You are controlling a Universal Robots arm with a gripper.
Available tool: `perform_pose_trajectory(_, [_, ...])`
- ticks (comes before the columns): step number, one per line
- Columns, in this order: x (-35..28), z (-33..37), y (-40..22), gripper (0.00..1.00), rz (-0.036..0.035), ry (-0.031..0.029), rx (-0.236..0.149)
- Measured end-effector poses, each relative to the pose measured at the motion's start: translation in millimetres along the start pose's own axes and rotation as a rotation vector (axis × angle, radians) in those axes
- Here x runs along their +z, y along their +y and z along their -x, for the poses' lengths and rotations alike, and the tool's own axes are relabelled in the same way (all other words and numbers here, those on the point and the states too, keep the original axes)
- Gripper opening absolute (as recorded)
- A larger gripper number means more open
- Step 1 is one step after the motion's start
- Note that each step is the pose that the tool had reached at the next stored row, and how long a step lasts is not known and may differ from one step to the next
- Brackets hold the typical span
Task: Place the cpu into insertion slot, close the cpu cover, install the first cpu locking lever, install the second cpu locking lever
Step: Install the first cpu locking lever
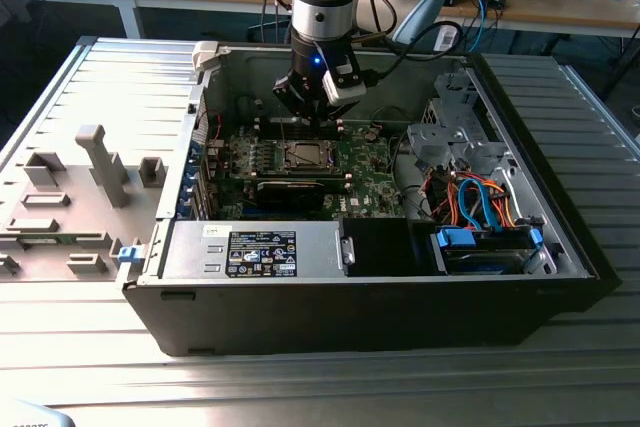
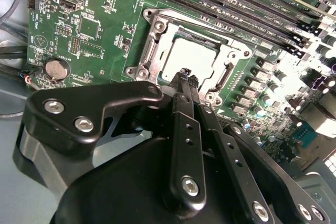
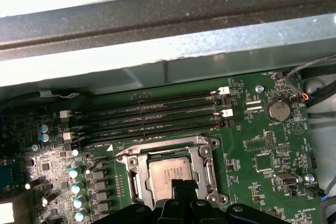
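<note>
The cpu (image 2: 184,56) (image 3: 168,174), a dull silver square chip, lies flat in the insertion slot (image 3: 128,161) on the green board. The cpu cover (image 2: 226,74) (image 3: 209,171), a silvery frame with a cut-out centre, appears to lie down around the chip. My gripper (image 2: 184,74) (image 3: 176,184) hovers just over one edge of the chip, its black fingers pressed together and shut on nothing. In the exterior view the gripper (image 1: 305,119) hangs inside the open case, just behind the insertion slot (image 1: 303,155). A thin dark wire (image 3: 100,163) runs beside the socket.
Narrow memory slots (image 3: 152,116) (image 2: 236,3) run beside the socket, near the case wall (image 3: 157,61). A coin battery (image 3: 276,110) sits on the board. A black card (image 1: 290,190), power supply (image 1: 255,250), drive cage (image 1: 485,247) and coloured cables (image 1: 470,197) crowd the case.
</note>
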State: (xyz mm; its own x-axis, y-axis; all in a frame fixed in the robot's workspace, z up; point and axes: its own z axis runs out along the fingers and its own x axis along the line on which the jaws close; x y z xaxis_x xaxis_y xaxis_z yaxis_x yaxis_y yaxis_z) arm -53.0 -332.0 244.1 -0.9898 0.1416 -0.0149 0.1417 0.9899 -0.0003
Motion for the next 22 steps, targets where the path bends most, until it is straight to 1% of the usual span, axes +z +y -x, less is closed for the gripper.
perform_pose_trajectory(22, [0.0,0.0,0.0,0.11,0.0002,0.0000,-0.013])
